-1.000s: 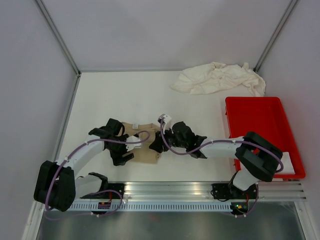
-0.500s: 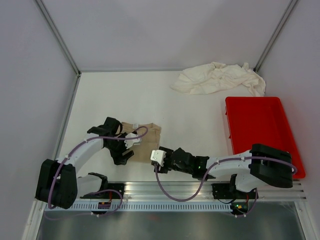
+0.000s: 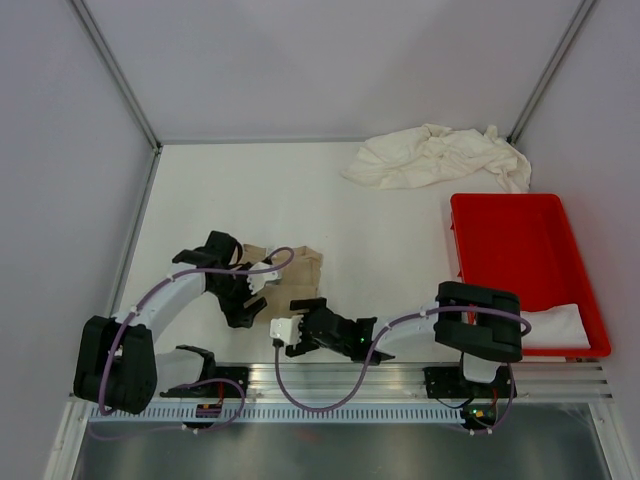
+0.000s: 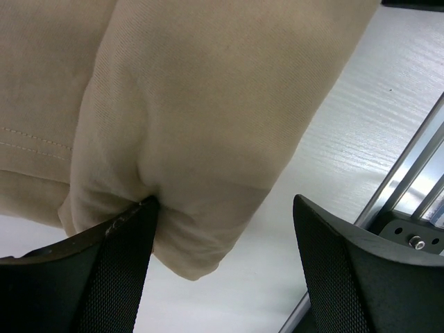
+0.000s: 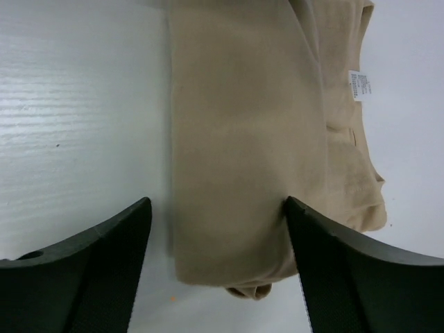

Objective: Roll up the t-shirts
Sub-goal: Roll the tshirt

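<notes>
The right gripper (image 5: 218,208) has come down to the folded tan cotton t-shirt (image 5: 236,139) lying on the white table (image 5: 83,104) between the arms; its fingers and the left gripper's (image 4: 222,208) stand spread, rolling not begun.

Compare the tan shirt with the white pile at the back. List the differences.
Colour: the tan shirt is beige, the white pile cream. Shape: the tan shirt is folded into a compact, nearly square rectangle; the white pile is crumpled and spread. Place: the tan shirt lies near the front; the white pile far back on the right. Both are soft cloth on the table.
</notes>
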